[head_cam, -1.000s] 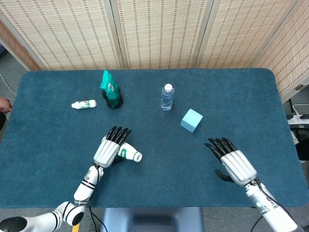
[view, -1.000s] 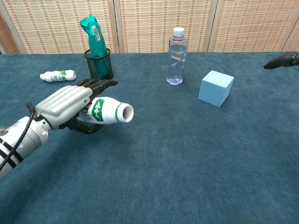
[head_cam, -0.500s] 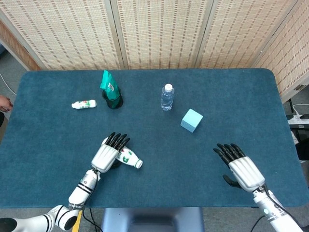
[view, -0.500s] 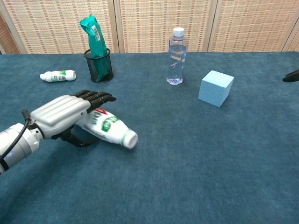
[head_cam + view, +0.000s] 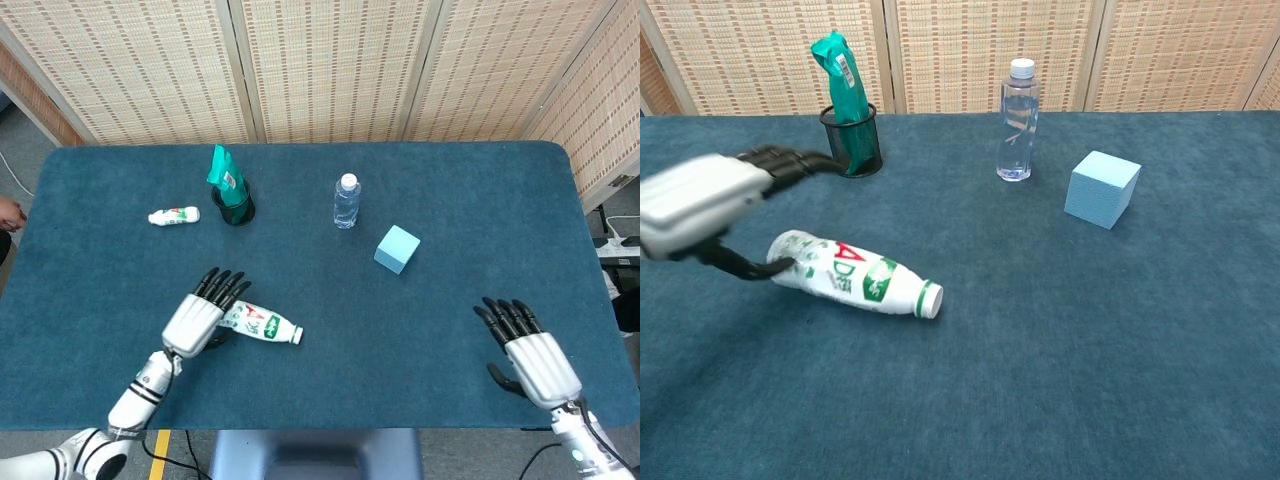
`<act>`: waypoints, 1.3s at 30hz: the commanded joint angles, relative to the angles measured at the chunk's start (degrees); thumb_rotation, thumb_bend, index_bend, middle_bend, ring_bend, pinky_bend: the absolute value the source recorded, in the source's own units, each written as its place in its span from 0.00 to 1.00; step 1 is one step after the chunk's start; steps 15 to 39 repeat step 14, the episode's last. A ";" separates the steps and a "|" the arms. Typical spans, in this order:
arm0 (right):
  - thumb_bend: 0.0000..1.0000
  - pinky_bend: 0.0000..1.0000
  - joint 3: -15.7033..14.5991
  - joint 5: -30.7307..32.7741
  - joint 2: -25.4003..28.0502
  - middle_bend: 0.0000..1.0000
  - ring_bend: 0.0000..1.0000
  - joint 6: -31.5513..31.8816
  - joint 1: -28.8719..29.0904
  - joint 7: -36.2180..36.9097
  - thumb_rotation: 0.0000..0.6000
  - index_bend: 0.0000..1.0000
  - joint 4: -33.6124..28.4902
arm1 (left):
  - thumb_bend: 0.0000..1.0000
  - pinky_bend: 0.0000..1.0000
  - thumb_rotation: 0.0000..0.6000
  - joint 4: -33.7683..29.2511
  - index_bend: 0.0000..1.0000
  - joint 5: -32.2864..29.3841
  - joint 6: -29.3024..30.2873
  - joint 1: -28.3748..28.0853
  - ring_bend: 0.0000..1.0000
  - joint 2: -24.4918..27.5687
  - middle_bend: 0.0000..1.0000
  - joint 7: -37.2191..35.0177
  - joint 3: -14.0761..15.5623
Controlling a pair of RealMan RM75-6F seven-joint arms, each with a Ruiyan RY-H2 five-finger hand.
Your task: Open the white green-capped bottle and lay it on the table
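**Operator:** Since the earlier frames, the white plastic bottle with a green-and-red label [image 5: 848, 277] has gone from the left hand's grasp to lying on its side on the blue felt-covered table [image 5: 330, 370], lower left of centre in the head view. The left hand [image 5: 194, 320] has lifted off and shifted toward the left edge. The right hand [image 5: 535, 355] has drawn back to the lower right corner. Status of both hands?

**Technician:** Both hold nothing, fingers extended and apart. In the chest view the left thumb appears to touch the bottle's base end; the right hand does not show there. The bottle mouth points toward lower right, with no cap seen on it; only a green ring shows at the neck.

**Operator:** Procedure for the step in hand?

**Technician:** Judged as release and retreat. Withdraw the left hand up and away from the base without brushing it, since the bottle may roll.

**Operator:** Containers?

**Technician:** The black mesh cup [image 5: 852, 138], upper left, holds a green pouch [image 5: 835, 61]. The clear water bottle [image 5: 1017, 121] stands capped, upper centre. Contents of the lying bottle cannot be determined.
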 commanded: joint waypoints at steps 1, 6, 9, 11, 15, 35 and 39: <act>0.27 0.00 1.21 0.52 -2.34 0.00 0.00 9.55 -6.93 -0.08 1.00 0.00 4.20 | 0.34 0.00 1.00 -4.14 0.00 6.71 14.01 8.31 0.00 9.38 0.00 -2.75 4.90; 0.27 0.00 2.53 2.16 -3.54 0.00 0.00 10.20 -8.57 2.01 1.00 0.00 7.09 | 0.34 0.00 1.00 -9.72 0.00 8.57 22.08 16.57 0.00 16.92 0.00 -11.17 10.79; 0.27 0.00 3.11 2.74 -3.52 0.00 0.00 9.02 -8.50 1.98 1.00 0.00 7.49 | 0.34 0.00 1.00 -9.31 0.00 7.96 24.95 19.98 0.00 17.92 0.00 -14.34 11.71; 0.27 0.00 3.45 2.74 -3.61 0.00 0.00 8.93 -8.65 1.88 1.00 0.00 7.42 | 0.35 0.00 1.00 -9.06 0.00 6.97 25.37 21.22 0.00 18.19 0.00 -15.42 11.58; 0.27 0.00 3.77 2.35 -3.61 0.00 0.00 8.97 -9.00 1.79 1.00 0.00 7.45 | 0.36 0.00 1.00 -9.24 0.00 7.30 24.56 21.51 0.00 19.47 0.00 -16.12 11.56; 0.27 0.00 3.77 2.35 -3.61 0.00 0.00 8.97 -9.00 1.79 1.00 0.00 7.45 | 0.36 0.00 1.00 -9.24 0.00 7.30 24.56 21.51 0.00 19.47 0.00 -16.12 11.56; 0.27 0.00 3.77 2.35 -3.61 0.00 0.00 8.97 -9.00 1.79 1.00 0.00 7.45 | 0.36 0.00 1.00 -9.24 0.00 7.30 24.56 21.51 0.00 19.47 0.00 -16.12 11.56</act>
